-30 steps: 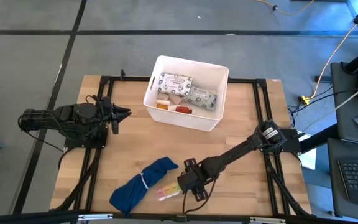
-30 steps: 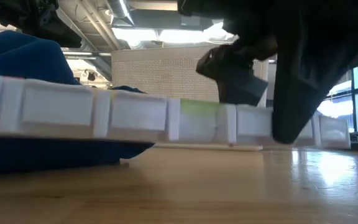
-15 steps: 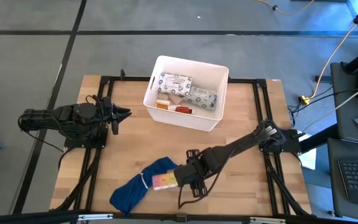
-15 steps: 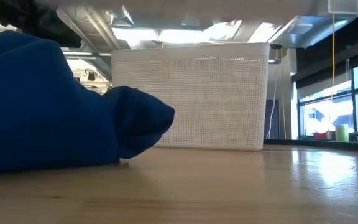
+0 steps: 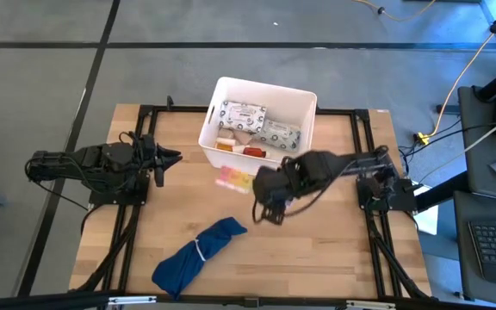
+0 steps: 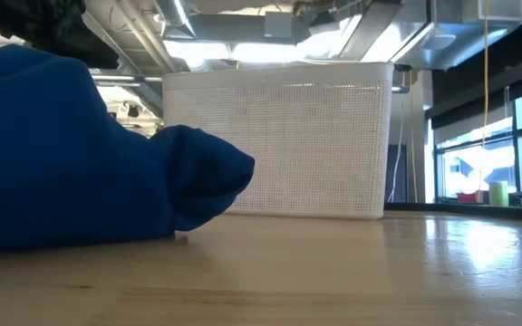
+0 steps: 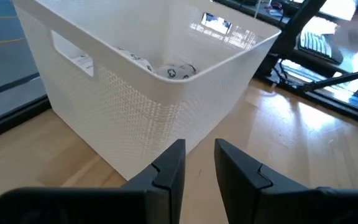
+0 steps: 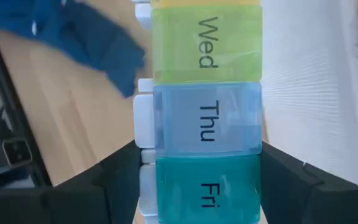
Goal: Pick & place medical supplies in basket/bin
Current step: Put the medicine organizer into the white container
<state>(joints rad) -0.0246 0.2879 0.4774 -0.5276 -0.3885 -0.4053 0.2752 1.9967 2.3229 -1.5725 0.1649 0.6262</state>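
The white bin (image 5: 302,138) stands just beyond the right gripper (image 5: 250,182), whose fingers (image 8: 110,180) are clamped on the rainbow pill organizer (image 5: 235,177). The left gripper (image 5: 172,158) waits beside the bin, its fingers (image 7: 169,174) slightly apart, holding nothing.

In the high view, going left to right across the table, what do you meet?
Left gripper, waiting at the table's left → blue cloth bundle → rainbow pill organizer, held beside the white plastic tub → right gripper gripping it.
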